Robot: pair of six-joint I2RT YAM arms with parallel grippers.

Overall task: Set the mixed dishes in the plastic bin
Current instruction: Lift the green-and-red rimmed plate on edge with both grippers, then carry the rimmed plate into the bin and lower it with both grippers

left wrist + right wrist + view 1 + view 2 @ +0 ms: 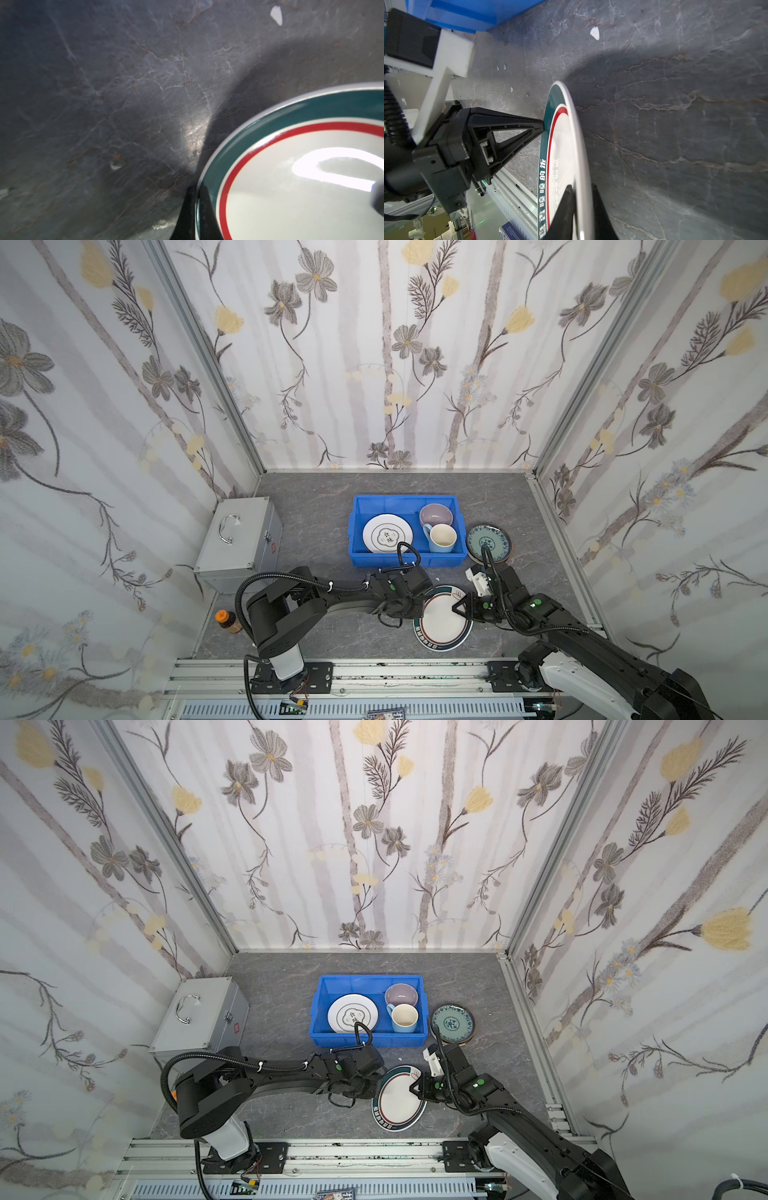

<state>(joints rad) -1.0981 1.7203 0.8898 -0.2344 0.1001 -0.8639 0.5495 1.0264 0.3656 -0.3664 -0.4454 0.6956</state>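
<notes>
Teal-rimmed plate [444, 624] sits tilted lower centre, just below the blue bin [405, 561], only its right side seemingly lifted off the table [353, 639]. I see left fingers [187, 218] and right fingers [562, 214] clamped on opposite rims, likely sharing its wide, slippery load.

One blue bin [374, 561]; one lilac bowl [435, 515]; one pale blue mug [443, 538]; one white plate [386, 534]; one green-rimmed plate [441, 626]; one teal-patterned plate [488, 541], perhaps topping others; one metal case [237, 537]; one brown bottle [228, 621].
</notes>
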